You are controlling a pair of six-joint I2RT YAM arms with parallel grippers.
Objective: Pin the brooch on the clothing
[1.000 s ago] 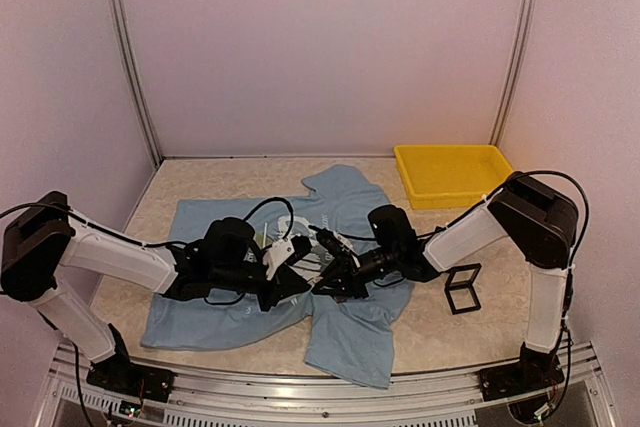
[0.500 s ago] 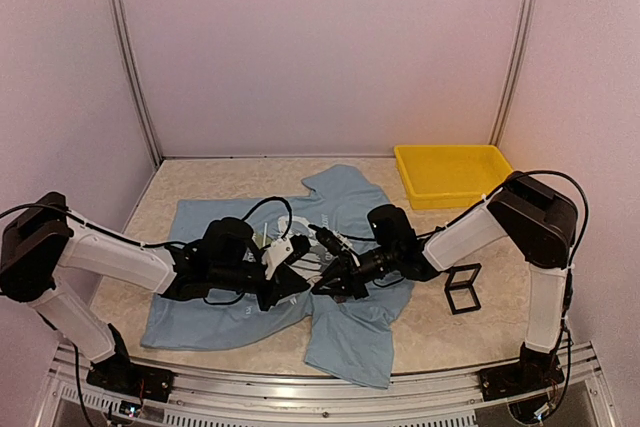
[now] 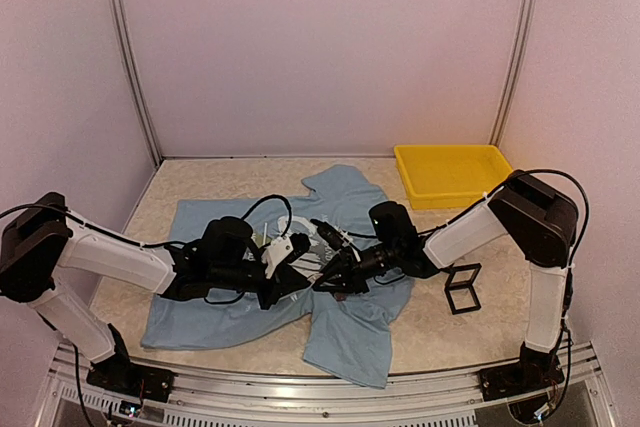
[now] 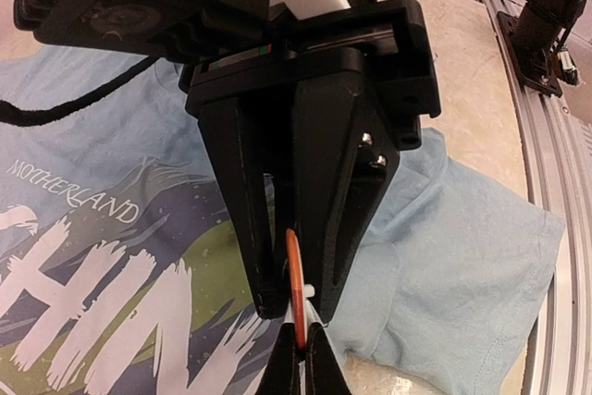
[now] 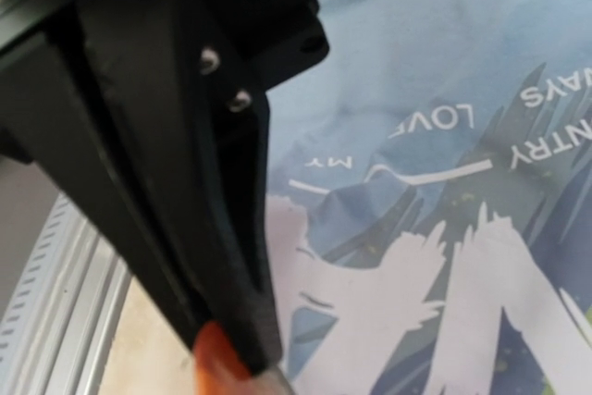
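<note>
- The table (image 3: pixel 200 182) is a pale speckled top with walls on three sides. Both arms are bolted at its near edge.
- The T-shirt (image 3: pixel 200 319) is light blue and lies spread, somewhat rumpled, over the middle of the table. It sits nearer the near edge than the far one. One part of it stretches toward the far edge and another toward the near edge. Its chest print faces up under the two grippers, with white lettering (image 4: pixel 102 302) over green-yellow streaks.
- The yellow tray (image 3: pixel 450 151) sits in the far right corner of the table, apart from the shirt.
- The left gripper (image 3: pixel 298 283) lies low over the printed chest, pointing right. In its wrist view its fingers (image 4: pixel 240 182) are pressed together, pinching the brooch near their tips.
- The right gripper (image 3: pixel 324 285) comes in from the right and meets the left one tip to tip. In its own wrist view the black fingers (image 5: pixel 185 182) run down to the orange piece and appear to touch it. That view is too close and blurred to tell whether the jaws are apart or clamped.
- The black frame (image 3: pixel 462 289) is small and square. It stands near the right edge of the table, just off the shirt.
- The brooch (image 4: pixel 292 270) is a thin orange ring seen edge-on. It sits between the gripper tips, over the shirt's print at the middle of the table.
</note>
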